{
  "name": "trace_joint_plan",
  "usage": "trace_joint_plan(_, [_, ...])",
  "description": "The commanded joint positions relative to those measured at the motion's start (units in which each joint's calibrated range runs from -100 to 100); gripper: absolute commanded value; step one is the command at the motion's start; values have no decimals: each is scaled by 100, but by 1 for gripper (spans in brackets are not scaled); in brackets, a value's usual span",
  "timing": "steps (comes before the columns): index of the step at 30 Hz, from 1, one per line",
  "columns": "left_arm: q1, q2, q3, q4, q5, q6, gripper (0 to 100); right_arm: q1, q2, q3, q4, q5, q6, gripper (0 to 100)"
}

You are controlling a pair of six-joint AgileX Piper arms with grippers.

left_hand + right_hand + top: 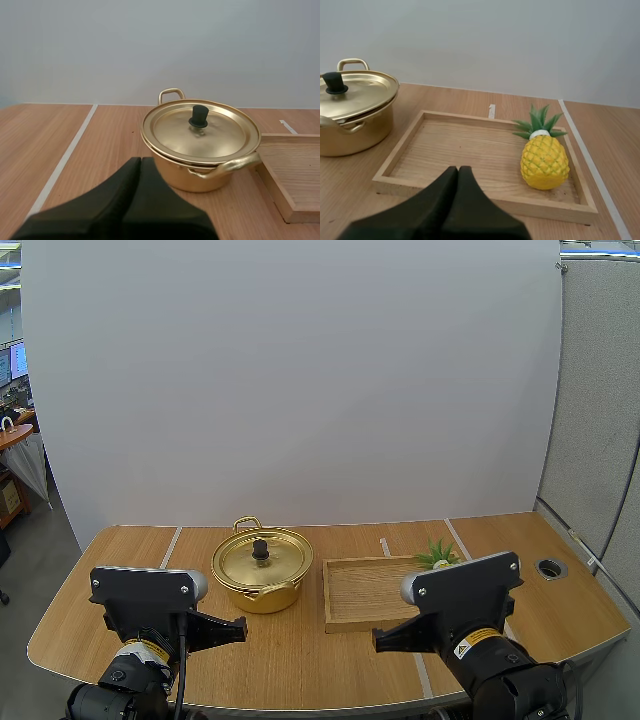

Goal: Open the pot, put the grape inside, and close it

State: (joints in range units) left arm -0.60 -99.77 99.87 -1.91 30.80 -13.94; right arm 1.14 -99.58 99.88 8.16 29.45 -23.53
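Our left gripper (141, 159) has its two black fingers pressed together into one dark wedge, pinching nothing. It hovers over the bench (70, 630) near its front edge, on the left side. Our right gripper (458, 168) is the same: fingers flat against each other, nothing between them. It hangs above the front edge on the right.

Ahead of the left gripper sits the gold pot (200, 150), about midway between the bench's front and back edges and a little left of centre. Its lid (210, 132) is on and sits level, with a black knob (198, 115) in the middle. One handle points to the back edge and the other to the front.

Ahead of the right gripper lies the wooden tray (555, 206), just beside the pot on its right, though we cannot tell whether the two touch. We see no grape. The fruit in the tray is a yellow pineapple (544, 161). It lies close to the tray's right rim, toward the far right corner, and its green leaves point at the far rim.
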Motion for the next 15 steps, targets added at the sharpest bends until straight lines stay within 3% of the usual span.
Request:
trace_joint_plan(1, [10, -23, 13, 71, 21, -304, 0, -63, -42, 12, -18, 255, 5, 0])
trace_joint_plan(15, [10, -23, 13, 71, 56, -351, 0, -63, -42, 12, -6, 230, 5, 0])
